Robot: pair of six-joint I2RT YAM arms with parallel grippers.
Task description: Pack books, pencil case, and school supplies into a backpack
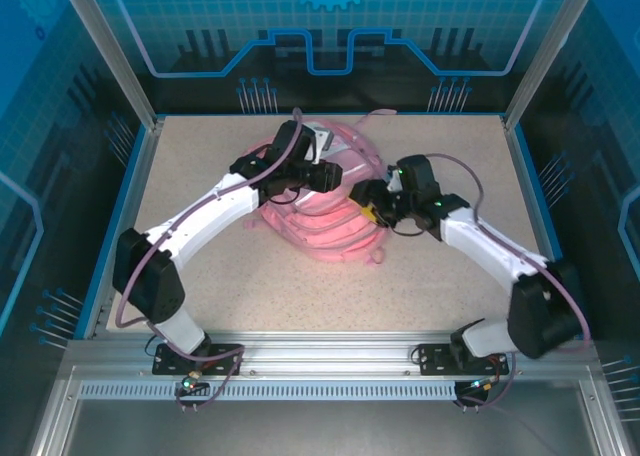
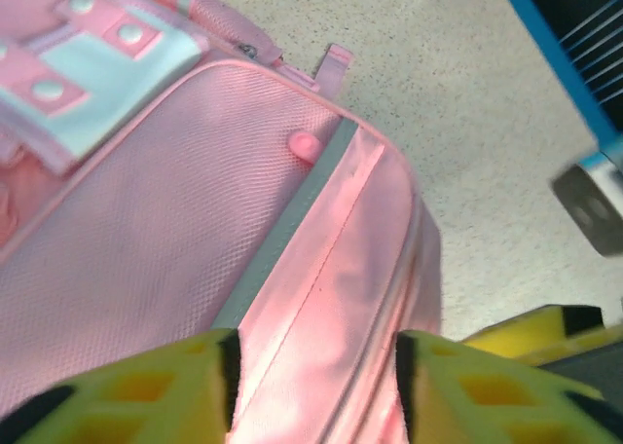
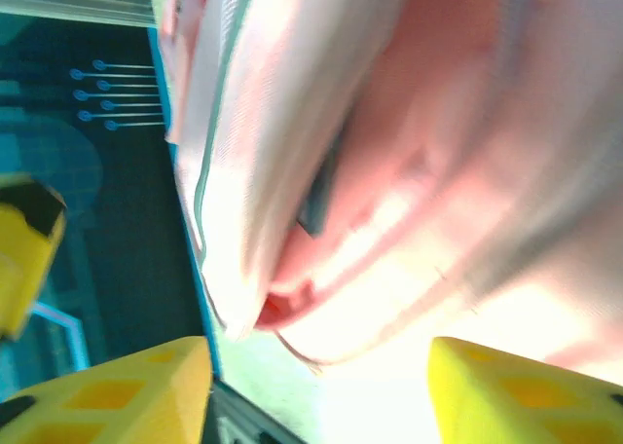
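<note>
The pink backpack (image 1: 320, 226) lies flat in the middle of the table, with both arms reaching in over it. My left gripper (image 1: 335, 176) hovers over its upper part. In the left wrist view its yellow fingers (image 2: 146, 395) stand apart astride a smooth pink seam of the backpack (image 2: 146, 249), beside a grey stripe. My right gripper (image 1: 368, 214) is at the bag's right edge. Seen from the right wrist, it (image 3: 321, 386) is open and wide, with the blurred, overexposed backpack (image 3: 389, 123) close ahead. The books, pencil case and school supplies are hidden or out of view.
Speckled tabletop (image 1: 200, 286) surrounds the bag, bounded by a blue rim (image 1: 135, 186) and clear panels on aluminium posts (image 1: 110, 51). A pink strap loop (image 1: 375, 116) trails toward the back edge. The two grippers are close together over the bag.
</note>
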